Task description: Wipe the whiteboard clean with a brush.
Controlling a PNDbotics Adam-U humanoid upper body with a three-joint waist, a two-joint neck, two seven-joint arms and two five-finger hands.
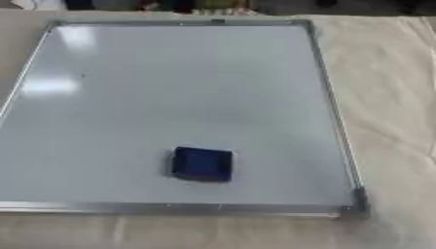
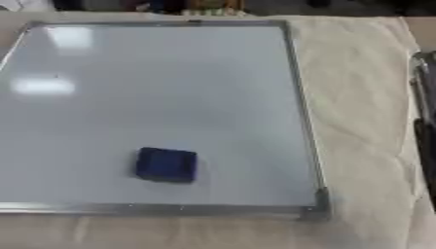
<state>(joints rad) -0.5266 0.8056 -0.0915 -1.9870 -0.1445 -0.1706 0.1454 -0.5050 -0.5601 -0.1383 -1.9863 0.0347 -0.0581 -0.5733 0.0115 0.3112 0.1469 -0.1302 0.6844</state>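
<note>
A whiteboard (image 1: 170, 87) with a silver frame lies flat on a cloth-covered table and fills most of both views. Its white surface shows no marks that I can make out, only light reflections at the upper left. A dark blue, rectangular brush (image 1: 202, 164) rests on the board near its front edge, a little right of the middle, with nothing touching it. At the far right edge of the right eye view shows a black and silver strip of my right hand (image 2: 426, 121), well away from the board and the brush. My left hand does not show.
A beige, wrinkled cloth (image 1: 391, 97) covers the table to the right of the board and in front of it. Dark and coloured shapes (image 2: 187, 5) stand along the far edge behind the board.
</note>
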